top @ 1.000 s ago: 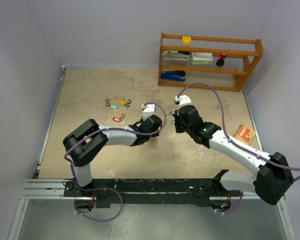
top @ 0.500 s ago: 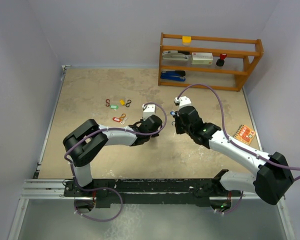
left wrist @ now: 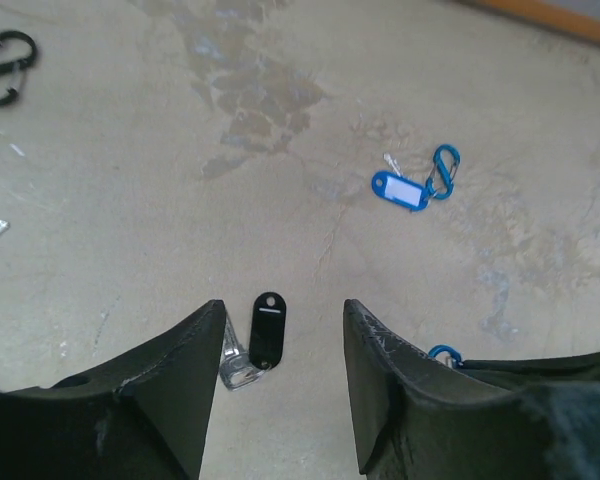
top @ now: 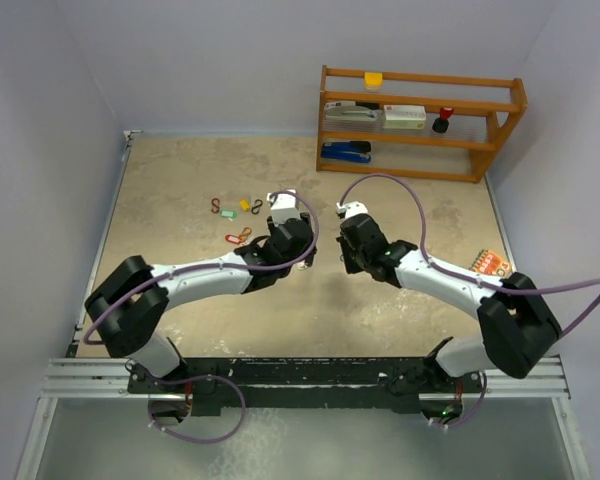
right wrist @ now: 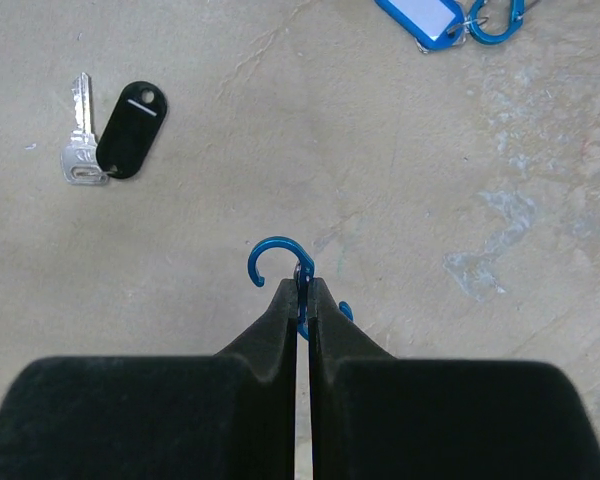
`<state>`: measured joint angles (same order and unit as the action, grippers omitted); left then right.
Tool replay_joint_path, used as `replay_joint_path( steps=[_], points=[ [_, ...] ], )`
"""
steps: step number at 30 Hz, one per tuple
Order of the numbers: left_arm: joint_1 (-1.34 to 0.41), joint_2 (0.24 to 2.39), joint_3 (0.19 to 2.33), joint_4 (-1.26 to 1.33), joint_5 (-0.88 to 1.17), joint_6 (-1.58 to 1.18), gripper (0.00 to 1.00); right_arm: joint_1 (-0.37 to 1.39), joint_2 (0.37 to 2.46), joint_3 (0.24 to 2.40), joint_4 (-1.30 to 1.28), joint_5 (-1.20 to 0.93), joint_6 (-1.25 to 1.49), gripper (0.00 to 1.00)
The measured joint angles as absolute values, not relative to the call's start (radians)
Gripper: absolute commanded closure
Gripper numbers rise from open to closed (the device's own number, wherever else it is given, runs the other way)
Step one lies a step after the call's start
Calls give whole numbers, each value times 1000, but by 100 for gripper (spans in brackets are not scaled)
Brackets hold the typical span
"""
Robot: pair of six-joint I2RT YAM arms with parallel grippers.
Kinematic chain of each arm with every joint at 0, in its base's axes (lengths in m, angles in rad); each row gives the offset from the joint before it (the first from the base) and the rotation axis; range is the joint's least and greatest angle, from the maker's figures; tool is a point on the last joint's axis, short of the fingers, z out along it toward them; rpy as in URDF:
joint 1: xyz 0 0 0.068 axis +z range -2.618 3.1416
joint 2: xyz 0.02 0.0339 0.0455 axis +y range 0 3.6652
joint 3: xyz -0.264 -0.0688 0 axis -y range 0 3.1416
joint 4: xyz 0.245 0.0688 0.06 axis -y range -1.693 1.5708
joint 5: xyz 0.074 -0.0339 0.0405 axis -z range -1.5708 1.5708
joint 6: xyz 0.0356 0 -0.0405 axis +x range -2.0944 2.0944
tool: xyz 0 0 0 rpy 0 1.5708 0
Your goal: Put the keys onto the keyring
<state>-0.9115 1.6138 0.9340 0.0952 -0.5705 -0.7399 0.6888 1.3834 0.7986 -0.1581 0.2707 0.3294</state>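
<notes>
Black-tagged key [left wrist: 268,330] lies between parted left jaws; right jaws pinch blue clip [right wrist: 276,241].

L arm [top: 200,275] has unfolded: its elbow dropped back toward the near-left corner, the forearm now lies long, and its pincer [left wrist: 282,308] went a bit left & farther up the tabletop [top: 180,190]. R arm [top: 440,280] swung left too, its big rear joint pulled in from the right edge. R pincer [right wrist: 300,290], w/ the blue clip [right wrist: 275,262] it pinches, sits lower than before.
</notes>
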Motion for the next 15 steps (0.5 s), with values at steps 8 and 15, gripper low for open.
replay_joint_path(
  steps=[8,15],
  points=[
    [-910,1427,820,83,-680,-751,44,706,1556,915,-135,244,329,100],
    [-891,1304,721,46,-728,-781,21,746,1711,1043,-121,239,329,100]
  ],
)
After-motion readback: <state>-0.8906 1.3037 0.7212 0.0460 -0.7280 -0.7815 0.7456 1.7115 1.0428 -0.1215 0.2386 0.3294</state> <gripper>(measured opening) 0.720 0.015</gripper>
